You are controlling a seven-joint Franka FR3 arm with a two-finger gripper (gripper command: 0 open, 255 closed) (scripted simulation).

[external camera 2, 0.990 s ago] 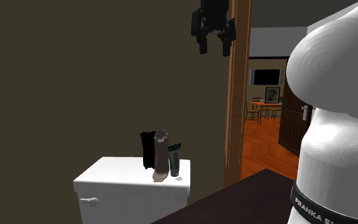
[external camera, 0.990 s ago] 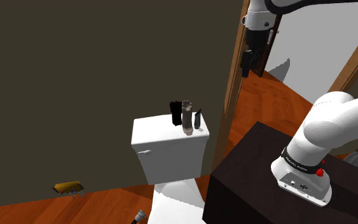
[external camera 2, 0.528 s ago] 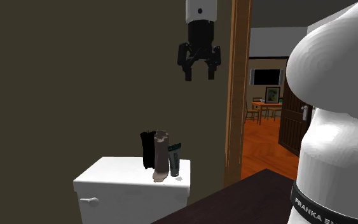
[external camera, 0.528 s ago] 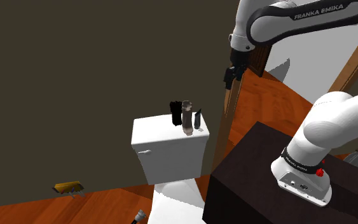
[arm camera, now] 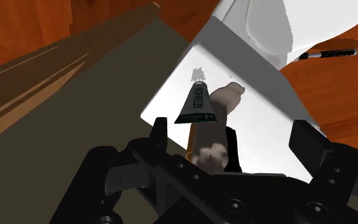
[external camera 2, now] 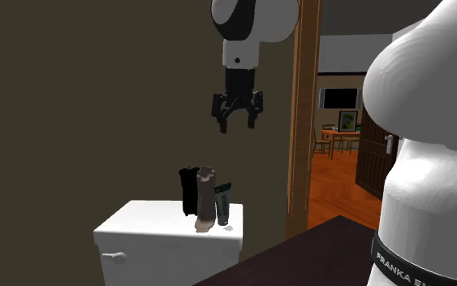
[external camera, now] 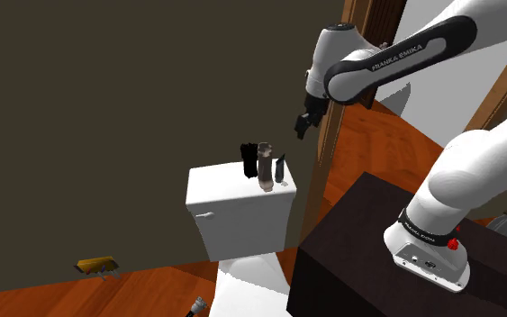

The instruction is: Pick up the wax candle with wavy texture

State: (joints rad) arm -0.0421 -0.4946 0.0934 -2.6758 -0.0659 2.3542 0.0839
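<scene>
Hovering well above the brownish candle (external camera 2: 205,200) on the toilet tank (external camera 2: 149,231), the hand (external camera 2: 237,123) is spread, empty.

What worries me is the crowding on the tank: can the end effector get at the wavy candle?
Probably yes: the open end effector hangs above the candle with nothing between. The dark object and tube standing close beside it may crowd the grasp.

My arm (external camera: 395,56) reaches high and across toward the shoulder view's left, with the wrist bent downward. My gripper (external camera 2: 236,125) hangs pointing straight down, its two black fingers (arm camera: 159,135) spread apart and clasping nothing.
</scene>
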